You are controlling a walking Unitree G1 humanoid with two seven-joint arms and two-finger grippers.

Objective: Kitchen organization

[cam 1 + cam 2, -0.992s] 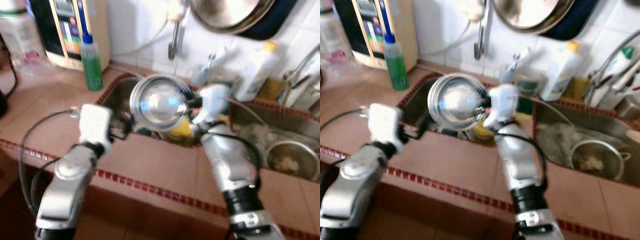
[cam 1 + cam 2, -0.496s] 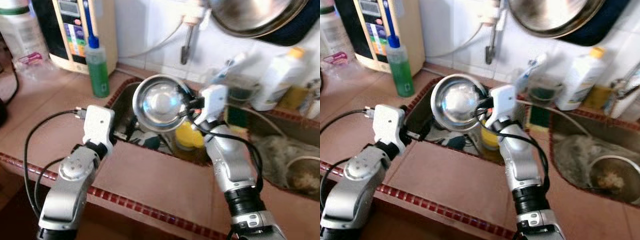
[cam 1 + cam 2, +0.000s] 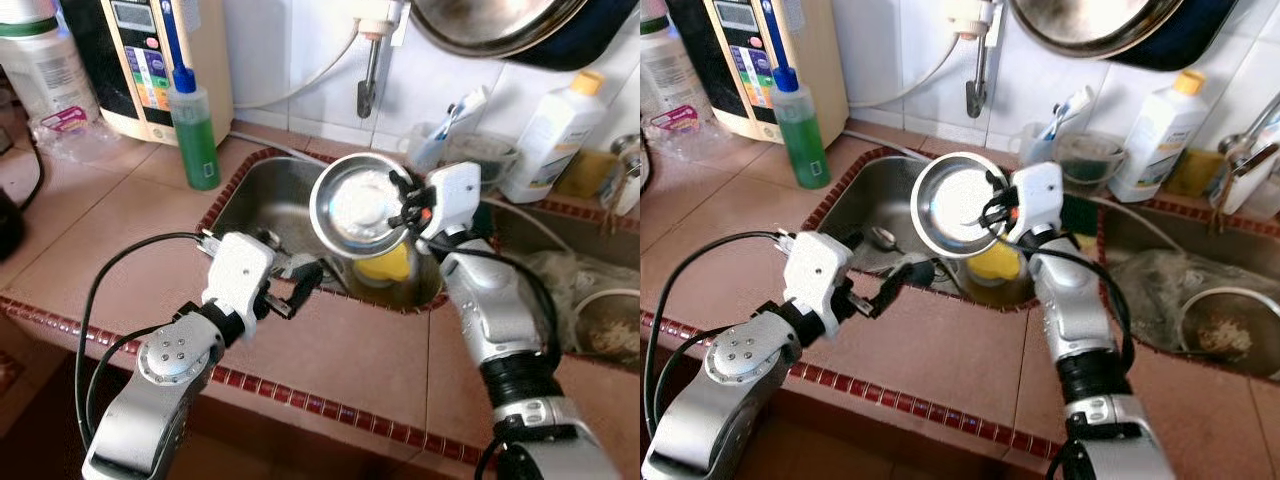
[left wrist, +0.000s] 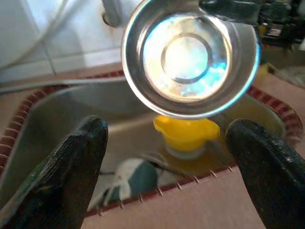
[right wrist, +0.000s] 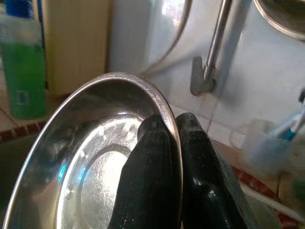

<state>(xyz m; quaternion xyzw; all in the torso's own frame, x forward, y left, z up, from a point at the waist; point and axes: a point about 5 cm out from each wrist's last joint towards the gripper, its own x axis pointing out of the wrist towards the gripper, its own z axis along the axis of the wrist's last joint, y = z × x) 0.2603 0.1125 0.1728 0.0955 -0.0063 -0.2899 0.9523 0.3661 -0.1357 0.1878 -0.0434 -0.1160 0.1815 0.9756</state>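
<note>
A shiny steel bowl [image 3: 358, 203] hangs tilted above the left sink basin [image 3: 262, 203], its inside facing me. My right gripper [image 3: 404, 201] is shut on the bowl's rim [image 5: 164, 107], one finger inside and one outside. My left gripper [image 3: 296, 283] is open at the sink's near edge, with its fingers [image 4: 71, 171] spread wide and nothing between them; the steel bowl [image 4: 188, 55] hangs ahead of it. Below the bowl a yellow cup [image 4: 186, 136] stands in the sink, next to a spoon [image 3: 883, 237] and a dark rag [image 4: 138, 177].
A green soap bottle [image 3: 193, 128] and a water purifier [image 3: 150, 60] stand on the tiled counter at the back left. White bottle [image 3: 546, 138] and a toothbrush cup [image 3: 432, 145] sit behind the sink. A second basin on the right holds a steel strainer [image 3: 1225, 325]. A faucet [image 3: 370, 65] hangs over the sink.
The camera has shifted. My right gripper has carried the bowl a little to the right over the sink. My left gripper has moved a little to the right along the sink's near edge.
</note>
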